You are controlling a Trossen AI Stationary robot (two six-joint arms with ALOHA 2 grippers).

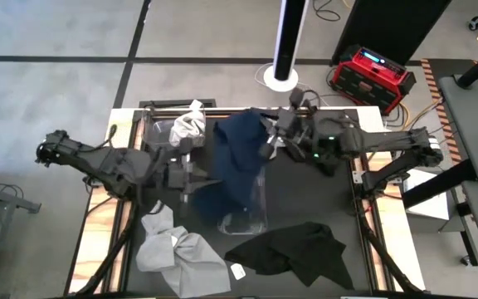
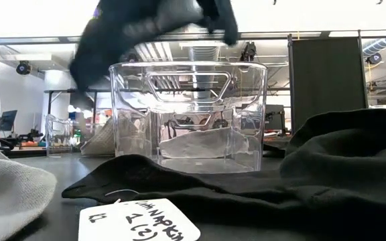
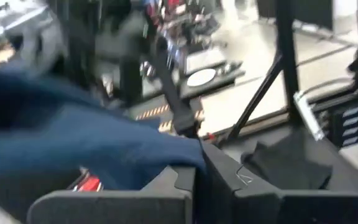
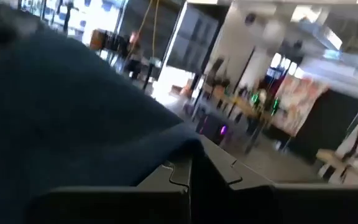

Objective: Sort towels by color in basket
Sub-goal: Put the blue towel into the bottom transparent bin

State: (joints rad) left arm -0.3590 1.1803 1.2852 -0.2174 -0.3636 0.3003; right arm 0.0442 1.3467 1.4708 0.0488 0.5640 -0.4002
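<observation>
Stretching large navy blue cloth towel [image 1: 237, 162] between closed left gripper [image 1: 191, 176] and closed right gripper [image 1: 279, 137], each pinching an edge, above clear plastic basket [image 1: 251, 212] on worktop, likely for lowering in.

You see grey floor [image 1: 48, 33] with dark lines, a white pole [image 1: 289, 37], a red box [image 1: 372, 76], and ceiling lights [image 2: 179, 50] beyond.

Both wrist views are smeared, perhaps by motion; the low view's bright windows silhouette the navy towel [image 2: 153, 30].
</observation>
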